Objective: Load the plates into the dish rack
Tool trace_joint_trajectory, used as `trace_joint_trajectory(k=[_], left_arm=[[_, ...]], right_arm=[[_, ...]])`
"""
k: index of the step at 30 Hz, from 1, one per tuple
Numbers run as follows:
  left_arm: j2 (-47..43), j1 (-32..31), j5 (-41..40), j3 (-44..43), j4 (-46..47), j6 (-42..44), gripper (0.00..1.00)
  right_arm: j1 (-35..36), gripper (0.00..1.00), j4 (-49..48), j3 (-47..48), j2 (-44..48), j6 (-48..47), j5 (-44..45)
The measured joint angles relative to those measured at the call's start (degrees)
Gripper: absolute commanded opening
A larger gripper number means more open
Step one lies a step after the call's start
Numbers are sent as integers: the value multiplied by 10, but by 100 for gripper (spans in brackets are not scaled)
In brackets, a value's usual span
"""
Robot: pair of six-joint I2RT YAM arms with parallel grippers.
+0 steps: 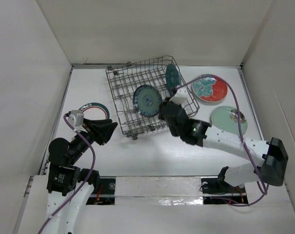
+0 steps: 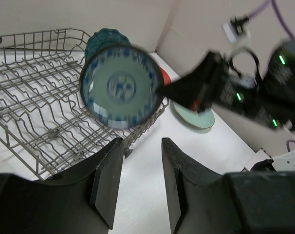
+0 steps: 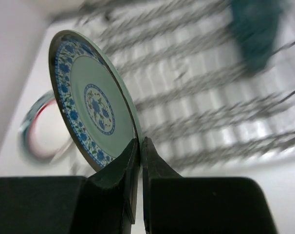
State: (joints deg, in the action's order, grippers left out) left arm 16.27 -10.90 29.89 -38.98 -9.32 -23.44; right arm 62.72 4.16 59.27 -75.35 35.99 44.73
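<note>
Bright, even overhead light fills the scene; the dish rack [image 1: 123, 92] throws a faint shadow on the desk [image 1: 152, 152]. The near glossy strip [image 1: 155, 199] glares. In the right wrist view the rack blurs behind the sharp small teal patterned plate [image 3: 89, 107]. In the left wrist view the right tool [image 2: 163, 90] smears.

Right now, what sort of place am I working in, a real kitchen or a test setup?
Most likely a lab test cell, not a kitchen: a white table boxed in by plain white walls, two robot arms bolted at its near edge, and a wire dish rack with loose plates.
</note>
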Motion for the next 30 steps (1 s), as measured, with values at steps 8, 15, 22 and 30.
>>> trace_joint_trajectory(k=[8,15,22,30], left_arm=[[-2,0,0,0,-1,0,35],[-5,0,0,0,-7,-5,69],[-4,0,0,0,-20,-16,68],[9,0,0,0,-40,-47,64]], right_arm=[[-161,0,73,276,-207,-213,116],[-193,0,105,380,-340,-323,150],[-206,0,108,413,-403,-386,151],[-212,0,109,445,-463,-397,141]])
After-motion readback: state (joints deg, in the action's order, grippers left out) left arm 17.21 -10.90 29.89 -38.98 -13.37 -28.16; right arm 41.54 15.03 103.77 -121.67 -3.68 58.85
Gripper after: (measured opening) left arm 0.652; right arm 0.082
